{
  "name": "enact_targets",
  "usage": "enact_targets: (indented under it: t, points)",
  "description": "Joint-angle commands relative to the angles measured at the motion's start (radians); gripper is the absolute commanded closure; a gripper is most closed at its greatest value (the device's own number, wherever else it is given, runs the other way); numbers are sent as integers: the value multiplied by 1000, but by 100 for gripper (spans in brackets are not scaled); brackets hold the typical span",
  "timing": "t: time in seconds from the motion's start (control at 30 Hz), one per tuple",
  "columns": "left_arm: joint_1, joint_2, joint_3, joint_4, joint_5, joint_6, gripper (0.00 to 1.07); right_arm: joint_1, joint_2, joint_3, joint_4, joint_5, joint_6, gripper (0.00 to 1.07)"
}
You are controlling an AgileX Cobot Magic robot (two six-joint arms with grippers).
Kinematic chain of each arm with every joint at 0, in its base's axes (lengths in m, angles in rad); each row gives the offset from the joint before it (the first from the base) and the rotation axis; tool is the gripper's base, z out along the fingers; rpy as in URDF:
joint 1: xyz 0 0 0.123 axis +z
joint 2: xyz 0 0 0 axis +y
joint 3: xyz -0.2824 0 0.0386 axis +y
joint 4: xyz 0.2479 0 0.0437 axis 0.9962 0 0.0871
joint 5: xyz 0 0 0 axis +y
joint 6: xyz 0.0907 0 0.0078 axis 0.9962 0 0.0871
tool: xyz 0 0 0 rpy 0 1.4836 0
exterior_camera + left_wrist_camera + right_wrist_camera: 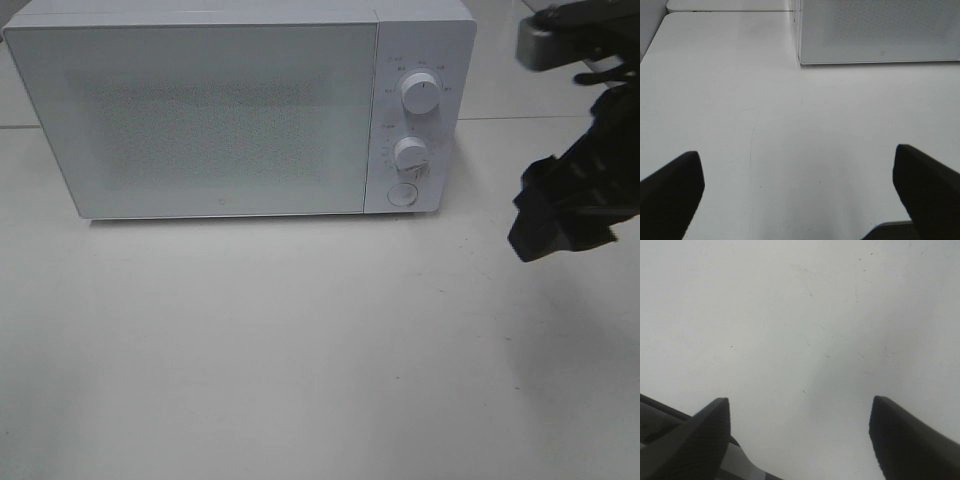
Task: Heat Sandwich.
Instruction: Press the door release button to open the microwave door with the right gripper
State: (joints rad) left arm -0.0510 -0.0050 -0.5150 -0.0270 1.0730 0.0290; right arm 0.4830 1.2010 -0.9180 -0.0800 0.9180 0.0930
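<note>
The sandwich is out of view in every frame. A white microwave stands at the back of the table with its door shut; its front lower corner also shows in the left wrist view. My right gripper hangs above the table to the right of the microwave, and its wrist view shows it open over bare table, nothing between the fingers. My left gripper is open too, empty, with the microwave ahead of it. The left arm does not show in the exterior high view.
The microwave's control panel carries two white knobs, upper and lower, with a round button below. The white tabletop stretches in front. A table seam or edge runs at the far left.
</note>
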Motion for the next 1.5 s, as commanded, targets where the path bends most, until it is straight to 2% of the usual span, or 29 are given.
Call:
enact_targets:
  t: [0.03, 0.3, 0.6, 0.77, 0.93, 1.1, 1.17, 1.23, 1.4, 1.5]
  points:
    - [4, -17, 1, -7, -4, -8, 10, -3, -139, -5, -9, 67, -25, 31]
    - [4, -17, 1, -7, -4, -8, 10, -3, -348, -4, -9, 151, -58, 31]
    - [4, -17, 1, -7, -4, -8, 10, -3, -691, -3, -14, 248, -70, 31]
    - [4, -17, 1, -7, -4, -8, 10, -6, -780, 4, -20, 271, -66, 31]
    - [4, -17, 1, -7, -4, -8, 10, -86, -934, 77, -31, 283, -58, 31]
    - [4, -17, 1, -7, -4, -8, 10, -247, -1111, 180, -42, 278, -57, 31]
    - [4, -17, 1, -7, -4, -8, 10, -264, -1128, 192, -42, 276, -57, 31]
    - [4, -17, 1, -7, -4, -8, 10, -325, -1181, 239, -41, 258, -57, 31]
    - [4, -17, 1, -7, -4, -8, 10, -389, -1233, 320, -30, 221, -57, 31]
    - [4, -17, 1, -7, -4, -8, 10, -398, -1233, 356, -18, 207, -55, 31]
